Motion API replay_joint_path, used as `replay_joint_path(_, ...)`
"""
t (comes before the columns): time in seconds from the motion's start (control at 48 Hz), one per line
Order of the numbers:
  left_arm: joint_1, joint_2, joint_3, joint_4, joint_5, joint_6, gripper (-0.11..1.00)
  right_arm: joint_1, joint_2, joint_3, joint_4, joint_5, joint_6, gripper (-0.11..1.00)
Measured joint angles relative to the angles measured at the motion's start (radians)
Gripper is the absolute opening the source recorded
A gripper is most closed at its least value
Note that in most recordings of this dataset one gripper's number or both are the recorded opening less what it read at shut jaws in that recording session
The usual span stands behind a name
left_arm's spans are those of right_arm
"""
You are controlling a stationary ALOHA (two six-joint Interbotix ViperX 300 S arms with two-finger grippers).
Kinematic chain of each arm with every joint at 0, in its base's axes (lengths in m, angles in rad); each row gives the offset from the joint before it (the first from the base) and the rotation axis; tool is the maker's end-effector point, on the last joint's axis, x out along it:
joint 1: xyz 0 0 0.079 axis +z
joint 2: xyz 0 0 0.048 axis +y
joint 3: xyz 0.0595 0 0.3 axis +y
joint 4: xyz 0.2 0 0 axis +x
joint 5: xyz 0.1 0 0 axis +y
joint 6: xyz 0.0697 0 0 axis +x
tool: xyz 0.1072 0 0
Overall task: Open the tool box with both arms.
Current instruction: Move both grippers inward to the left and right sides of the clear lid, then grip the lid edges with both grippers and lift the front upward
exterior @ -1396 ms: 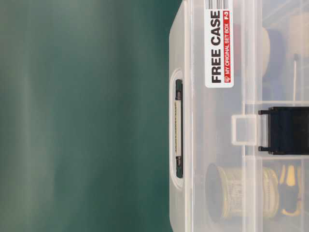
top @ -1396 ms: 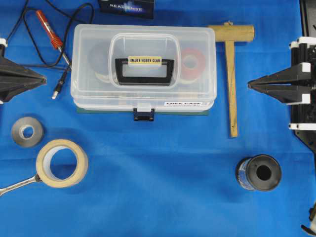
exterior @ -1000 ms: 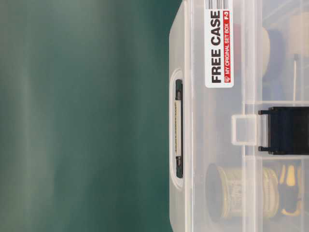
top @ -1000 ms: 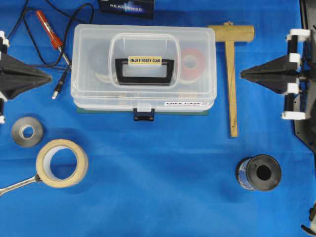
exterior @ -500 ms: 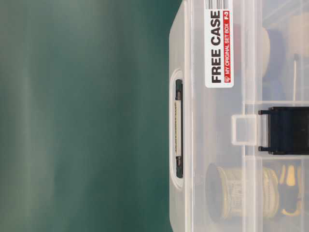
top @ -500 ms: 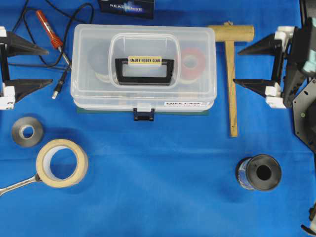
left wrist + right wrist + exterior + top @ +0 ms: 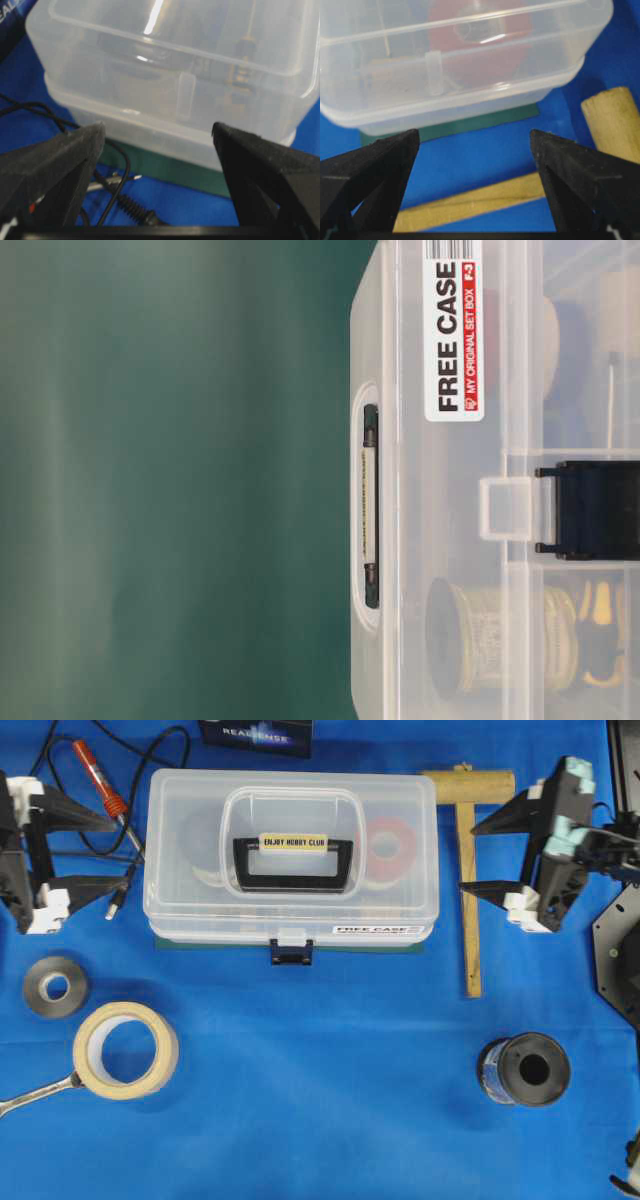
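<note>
Left claw (image 7: 108, 853) and right claw (image 7: 477, 855) gape wide, empty, flanking the tool box (image 7: 290, 857).

Blue table (image 7: 330, 1120) carries tool box (image 7: 290, 855); tape roll (image 7: 125, 1050); mallet (image 7: 468, 870).

Left gripper (image 7: 112, 852) jaws spread wide, right gripper (image 7: 468, 855) likewise, both level — fingers pointing inward, facing each other

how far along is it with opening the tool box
Early. Done: both grippers are spread open, the left gripper and right gripper flanking the tool box without touching it. In hand: the approach. Left: the dark blue latch looks fastened and the lid is down.
</note>
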Motion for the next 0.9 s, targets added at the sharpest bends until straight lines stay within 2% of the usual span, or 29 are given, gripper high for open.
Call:
replay_joint_path(0.188, 0.002, 0.08, -0.008, 0.0, -0.038, -0.002, 0.93, 0.0, 0.077, -0.031, 0.0, -0.066, -0.005, 0.87)
replay_joint_path(0.375, -0.003, 0.095, -0.017, 0.0, -0.066, -0.003, 0.93, 0.002, 0.123, -0.051, -0.003, -0.101, -0.011, 0.87)
replay_joint_path(0.896, -0.005, 0.1, -0.017, 0.0, -0.118, 0.0, 0.93, 0.003, 0.129, -0.052, -0.008, -0.126, -0.012, 0.87)
